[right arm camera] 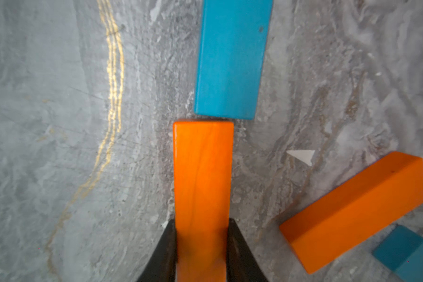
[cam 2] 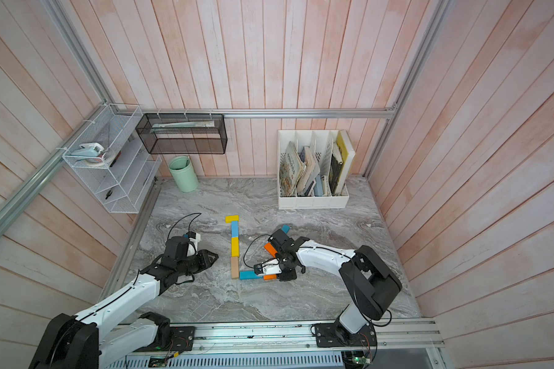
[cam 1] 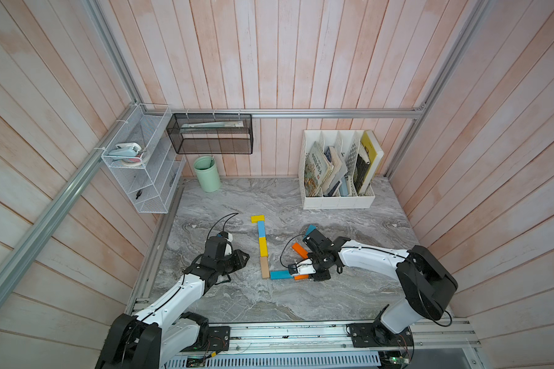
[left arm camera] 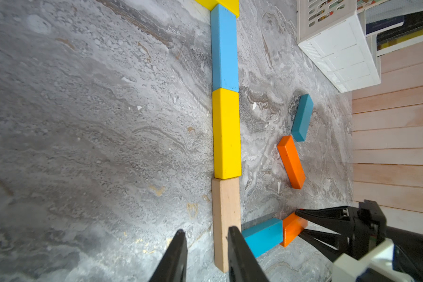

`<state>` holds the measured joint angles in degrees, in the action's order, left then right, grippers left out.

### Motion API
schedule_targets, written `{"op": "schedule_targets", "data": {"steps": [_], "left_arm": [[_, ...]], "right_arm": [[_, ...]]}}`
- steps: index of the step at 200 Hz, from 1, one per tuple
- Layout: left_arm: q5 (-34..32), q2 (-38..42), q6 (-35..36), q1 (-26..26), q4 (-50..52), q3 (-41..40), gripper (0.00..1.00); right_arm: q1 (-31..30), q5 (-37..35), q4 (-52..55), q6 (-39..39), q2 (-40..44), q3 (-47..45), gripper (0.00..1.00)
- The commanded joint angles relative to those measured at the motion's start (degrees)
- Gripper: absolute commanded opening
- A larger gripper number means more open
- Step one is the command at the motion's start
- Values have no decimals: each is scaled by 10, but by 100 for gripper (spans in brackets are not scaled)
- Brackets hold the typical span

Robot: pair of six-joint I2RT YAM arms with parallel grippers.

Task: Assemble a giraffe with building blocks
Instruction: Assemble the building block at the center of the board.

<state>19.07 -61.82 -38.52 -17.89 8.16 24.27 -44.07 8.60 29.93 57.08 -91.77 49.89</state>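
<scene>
Room on the table [cam 1: 301, 303] is widest on the near side, where we see bare marble between the bars and the front rail [cam 1: 301, 334]. The giraffe [cam 1: 263, 246] lies half built. A yellow head [cam 1: 257, 219] sits at the far end. After it the neck runs straight, blue, yellow and tan bars end to end with their long edges flush. A teal bar [cam 1: 280, 274] goes from the near end of the tan bar [cam 1: 264, 267] toward the right arm, its end against the tan side.

The right gripper [right arm camera: 202, 221] has its jaws closed on the long sides of an orange bar [right arm camera: 202, 171]. The free end of this bar meets the teal bar's end but is shifted sideways, so the edges do not line up.

Just beyond this gripper lie a loose orange bar [right arm camera: 357, 210] and a loose teal bar [right arm camera: 408, 254], both slanted. We cannot tell whether their corners touch.

The left gripper [left arm camera: 206, 230] hovers on the other side of the neck, near the tan bar. Its jaws are partly open with nothing between them.
</scene>
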Motion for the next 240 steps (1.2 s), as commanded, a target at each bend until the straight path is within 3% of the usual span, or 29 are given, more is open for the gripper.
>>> {"op": "schedule_targets", "data": {"steps": [1,42,119,143,150,167,169,172,175,214,240], "left_arm": [[1,2,13,2,3,13,33],[0,1,13,2,4,17,33],[-1,0,14,3,4,15,33],[-3,0,13,3,4,17,33],[-3,0,14,2,4,17,33],[-4,-1,14,2,4,17,33],[-4,-1,13,3,4,17,33],[-4,-1,14,2,4,17,33],[-4,-1,14,3,4,16,33],[-5,3,15,3,7,15,33],[-7,5,15,3,10,14,33]], "right_arm": [[1,-9,2,-5,-9,11,0],[1,-17,0,-9,-16,14,0],[0,-19,-3,-12,-10,11,21],[-1,-19,-7,-13,-3,7,41],[-2,-19,-7,-13,-2,5,53],[-3,-25,-8,-14,0,2,59],[-3,-25,-8,-14,0,1,62],[-4,-25,-9,-14,1,1,89],[-3,-26,-9,-14,1,0,97],[-13,-43,-7,-31,41,8,98],[-14,-78,-78,-106,133,19,98]]}}
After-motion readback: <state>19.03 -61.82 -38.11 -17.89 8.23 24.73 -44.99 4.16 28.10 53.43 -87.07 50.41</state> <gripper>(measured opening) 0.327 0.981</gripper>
